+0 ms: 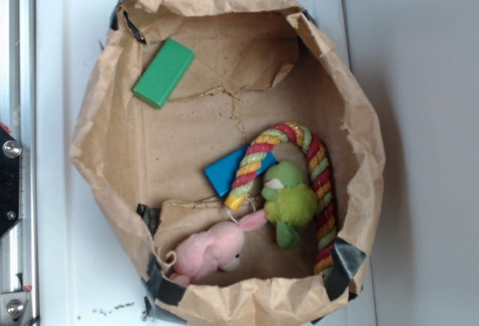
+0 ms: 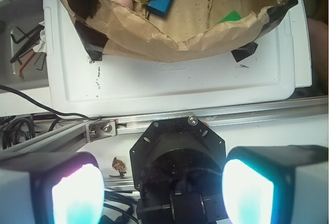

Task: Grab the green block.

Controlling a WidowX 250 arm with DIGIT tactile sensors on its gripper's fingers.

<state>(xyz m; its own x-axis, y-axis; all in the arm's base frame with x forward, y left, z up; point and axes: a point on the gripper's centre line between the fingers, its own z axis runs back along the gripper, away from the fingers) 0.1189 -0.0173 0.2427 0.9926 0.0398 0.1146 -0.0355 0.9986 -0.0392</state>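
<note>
The green block [image 1: 164, 72] lies flat inside the brown paper bag [image 1: 112, 117], far ahead of the end effector [image 2: 162, 190] and a little to its right in the wrist view, well apart from it. It is a smooth, solid-green slab with darker edges. The approach has not begun: the end effector's pads stand wide apart, empty, back over the robot base [image 2: 177, 154]. Next it must reach forward over the bag's rim and descend onto the block, away from the blue block [image 1: 224, 173] and rope toy [image 1: 296, 154].

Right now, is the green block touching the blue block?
No, the green block lies alone at the bag's far corner, apart from the blue block.
</note>
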